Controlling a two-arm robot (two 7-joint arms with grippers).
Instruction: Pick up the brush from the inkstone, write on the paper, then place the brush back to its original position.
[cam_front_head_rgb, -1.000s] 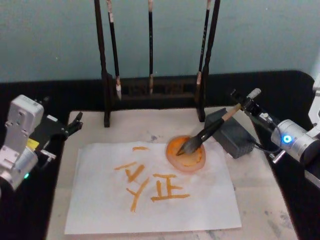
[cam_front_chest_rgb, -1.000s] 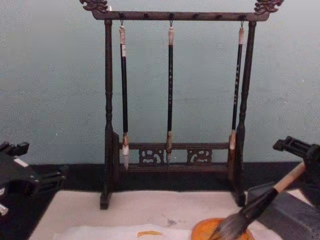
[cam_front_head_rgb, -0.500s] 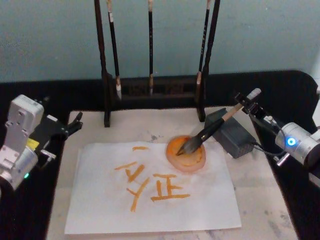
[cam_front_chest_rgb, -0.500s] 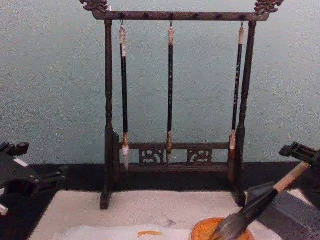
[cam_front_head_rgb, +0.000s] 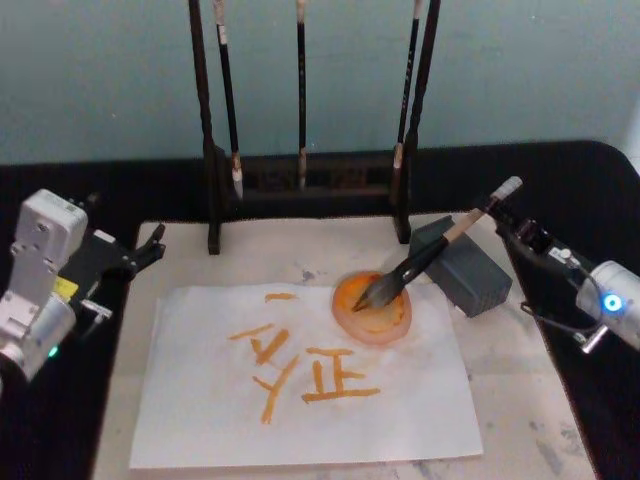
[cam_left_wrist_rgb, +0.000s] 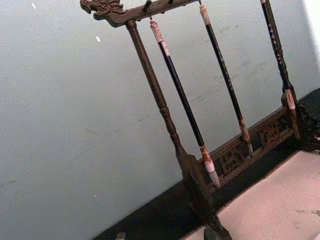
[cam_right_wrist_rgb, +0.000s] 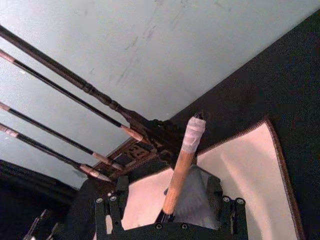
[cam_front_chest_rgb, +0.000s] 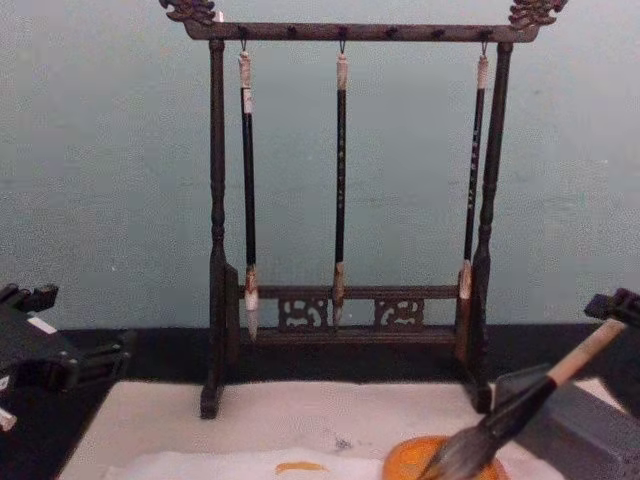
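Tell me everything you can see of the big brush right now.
The brush is a large calligraphy brush: thick grey-brown bristles, black ferrule, pale tan wooden handle, white end cap. It lies tilted, its bristle tip resting in the round orange dish, its handle propped on the dark grey block, its cap pointing up toward the right. The right gripper sits around the handle just below the cap, open and not gripping it. The dish sits on the paper.

one large brush (cam_front_head_rgb: 430, 252), three thin hanging brushes (cam_front_chest_rgb: 340, 180), one paper (cam_front_head_rgb: 300, 385), one orange dish (cam_front_head_rgb: 372, 310), two grippers (cam_front_head_rgb: 150, 245).
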